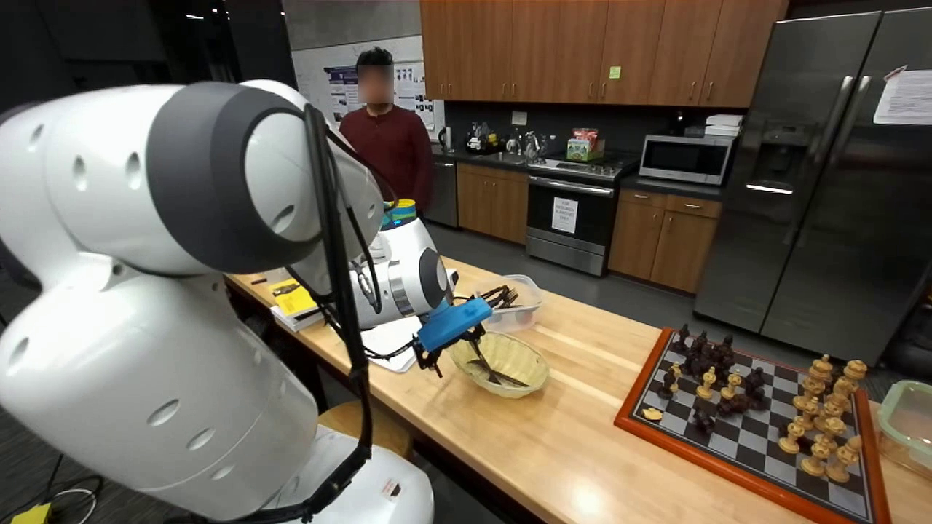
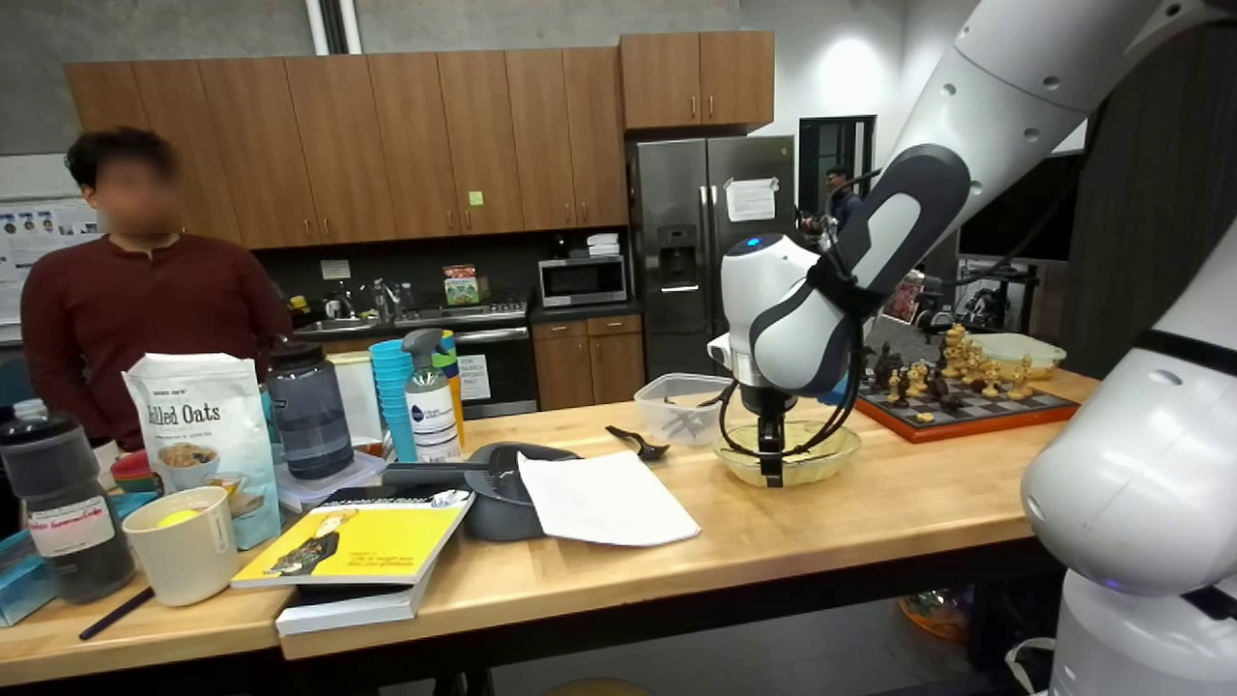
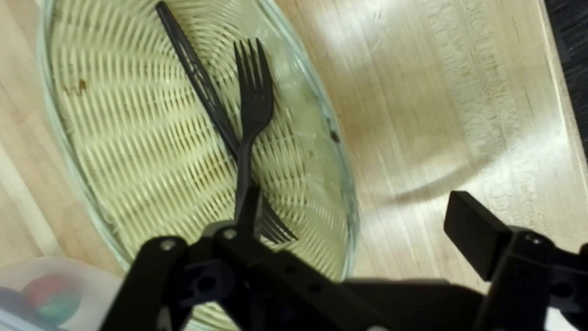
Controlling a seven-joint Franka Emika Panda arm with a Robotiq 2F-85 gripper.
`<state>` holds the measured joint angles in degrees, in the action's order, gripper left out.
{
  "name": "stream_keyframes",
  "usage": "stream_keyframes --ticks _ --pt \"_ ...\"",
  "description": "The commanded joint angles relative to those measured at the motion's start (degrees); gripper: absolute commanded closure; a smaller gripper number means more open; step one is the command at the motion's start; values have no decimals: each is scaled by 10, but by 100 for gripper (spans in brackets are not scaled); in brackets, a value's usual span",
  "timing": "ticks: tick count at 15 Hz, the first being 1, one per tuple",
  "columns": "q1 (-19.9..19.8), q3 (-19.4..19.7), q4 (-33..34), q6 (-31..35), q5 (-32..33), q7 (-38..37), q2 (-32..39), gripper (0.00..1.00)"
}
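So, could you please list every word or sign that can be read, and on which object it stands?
"lled Oats": oats bag; its first letters are unclear.
"FOR" and "ONLY": paper sign on the oven door; middle words too blurred.
"Life is tough": yellow book cover; the rest too blurred.
Too small or blurred: spray bottle label, water bottle label, refrigerator papers, wall poster.
None seen: black plastic forks, wicker basket.

In the wrist view, light is glaring off the surface (image 3: 413,115) beside the basket (image 3: 138,151), and a tub (image 3: 94,289) is looking blurred. A wall (image 2: 850,87) is glowing white in an exterior view.
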<state>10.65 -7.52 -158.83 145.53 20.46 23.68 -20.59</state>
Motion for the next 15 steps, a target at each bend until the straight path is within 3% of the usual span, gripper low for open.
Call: stream_keyframes --ticks 1,3,8,15 --pt "-5 -2 0 -43 6 -20 -66 0" --pt "-12 6 -16 -55 -1 -40 -101 0" --pt "-50 45 3 -102 -29 -87 -113 0" --pt "-107 108 0 -94 -80 -117 -131 0"
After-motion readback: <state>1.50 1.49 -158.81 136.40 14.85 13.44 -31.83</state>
